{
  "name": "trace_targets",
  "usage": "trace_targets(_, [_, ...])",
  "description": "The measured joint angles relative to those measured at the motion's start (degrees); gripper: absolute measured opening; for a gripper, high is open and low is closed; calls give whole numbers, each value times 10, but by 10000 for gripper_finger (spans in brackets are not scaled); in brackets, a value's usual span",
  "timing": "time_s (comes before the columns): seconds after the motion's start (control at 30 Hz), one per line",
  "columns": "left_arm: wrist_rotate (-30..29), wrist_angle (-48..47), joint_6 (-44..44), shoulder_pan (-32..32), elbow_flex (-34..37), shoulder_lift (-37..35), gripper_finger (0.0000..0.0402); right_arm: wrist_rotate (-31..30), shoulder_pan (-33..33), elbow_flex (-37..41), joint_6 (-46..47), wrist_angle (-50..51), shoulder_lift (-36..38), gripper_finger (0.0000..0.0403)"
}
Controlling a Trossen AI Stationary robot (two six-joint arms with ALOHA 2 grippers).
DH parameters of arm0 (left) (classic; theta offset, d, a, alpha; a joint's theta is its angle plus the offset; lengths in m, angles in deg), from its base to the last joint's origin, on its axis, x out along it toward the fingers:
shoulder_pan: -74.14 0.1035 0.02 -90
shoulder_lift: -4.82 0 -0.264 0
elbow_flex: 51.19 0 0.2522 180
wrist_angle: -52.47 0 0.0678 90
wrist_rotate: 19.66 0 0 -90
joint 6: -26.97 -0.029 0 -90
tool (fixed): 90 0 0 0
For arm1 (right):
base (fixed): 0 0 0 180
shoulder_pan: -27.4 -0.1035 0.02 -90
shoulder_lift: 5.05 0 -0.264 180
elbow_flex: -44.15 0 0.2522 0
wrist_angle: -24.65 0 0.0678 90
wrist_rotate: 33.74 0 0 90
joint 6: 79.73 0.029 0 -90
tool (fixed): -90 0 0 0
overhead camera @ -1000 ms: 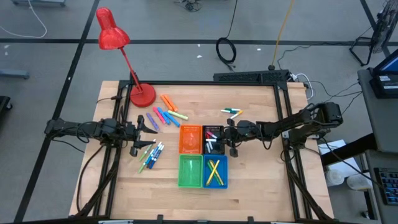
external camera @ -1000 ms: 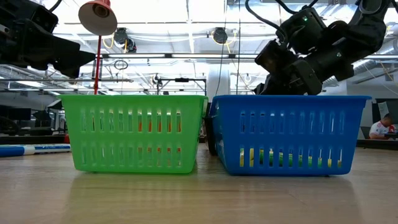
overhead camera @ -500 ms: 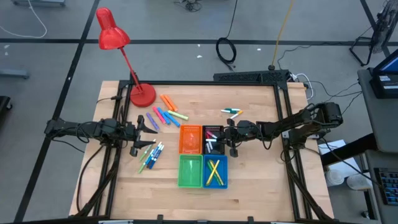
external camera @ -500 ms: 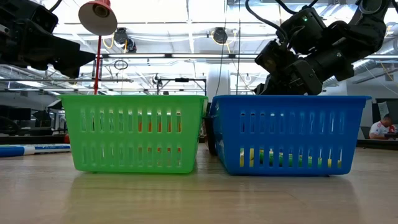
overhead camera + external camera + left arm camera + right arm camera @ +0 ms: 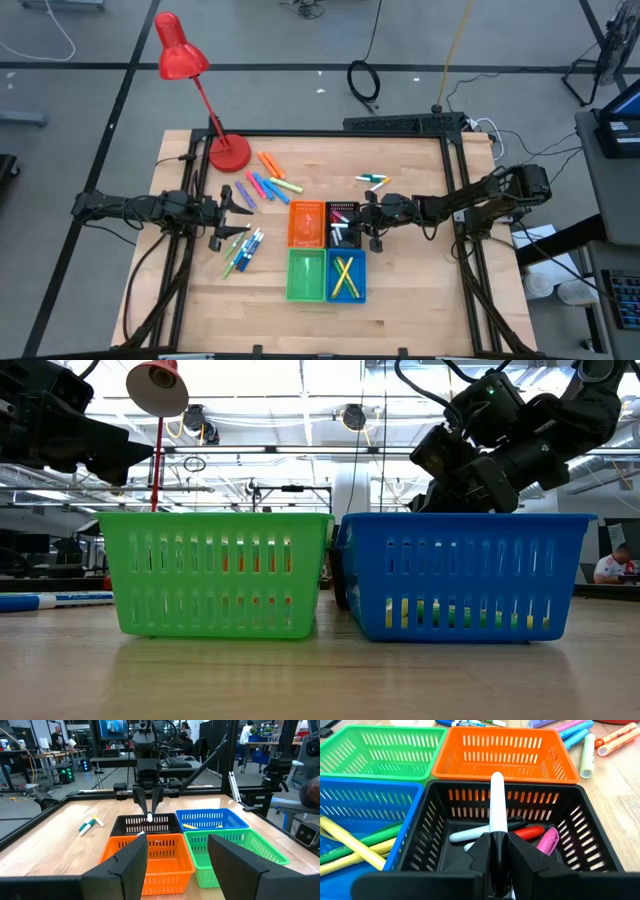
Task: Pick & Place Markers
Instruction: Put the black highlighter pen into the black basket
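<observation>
My right gripper [image 5: 352,213] hangs over the black bin [image 5: 341,222], shut on a white marker [image 5: 497,800]. A few markers lie in that bin [image 5: 520,832], and yellow and green ones lie in the blue bin [image 5: 345,277]. More markers lie loose on the table: a fan of coloured ones [image 5: 268,182] by the lamp base, a bunch [image 5: 242,248] left of the bins and three farther back. My left gripper [image 5: 243,198] waits open and level, left of the orange bin [image 5: 307,223], with nothing between its fingers [image 5: 131,865]. My right gripper pinches the white marker's rear part [image 5: 497,837] between its two fingers. The fingers come from the table's right side, slanting down, and lie along the marker. Its free end [image 5: 149,817] juts past the fingertips, clear above the black bin's floor.
Four small bins stand in a square mid-table: orange, black, green [image 5: 306,274] and blue. A red desk lamp [image 5: 228,152] stands at the far left corner. Bare wood lies near the front edge. In the low view the green bin [image 5: 220,570] and blue bin [image 5: 460,575] hide the rest.
</observation>
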State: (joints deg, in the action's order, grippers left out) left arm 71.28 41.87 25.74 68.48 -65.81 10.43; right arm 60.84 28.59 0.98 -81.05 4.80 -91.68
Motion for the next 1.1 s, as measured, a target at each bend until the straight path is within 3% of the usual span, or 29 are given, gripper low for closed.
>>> trace_targets(1.1, [0,0,0,0,0,0,212,0,0,0,-11,-5,0,43])
